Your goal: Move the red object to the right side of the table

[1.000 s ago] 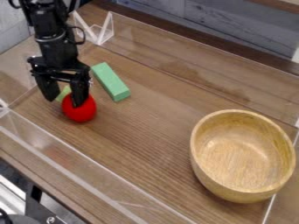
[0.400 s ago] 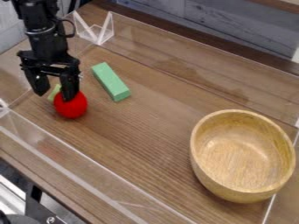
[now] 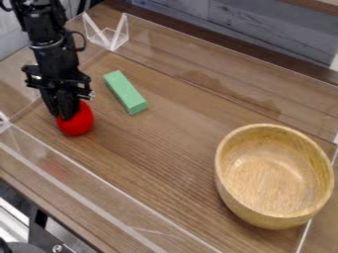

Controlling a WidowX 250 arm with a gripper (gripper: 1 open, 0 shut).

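The red object [image 3: 77, 122], a small strawberry-shaped toy, rests on the brown wood-grain table [image 3: 172, 128] near its left side. My gripper [image 3: 62, 107] comes straight down onto its top left. The two black fingers [image 3: 55, 99] are drawn close together and pinch the upper part of the toy. The fingertips hide the toy's cap.
A green rectangular block [image 3: 126, 91] lies just right of the gripper. A large wooden bowl [image 3: 274, 175] stands at the right front. Low clear acrylic walls [image 3: 79, 188] border the table, with one close to the left of the toy.
The jaws were spread wide around the red object and have now closed in on it. Gripper and toy have shifted slightly to the left.
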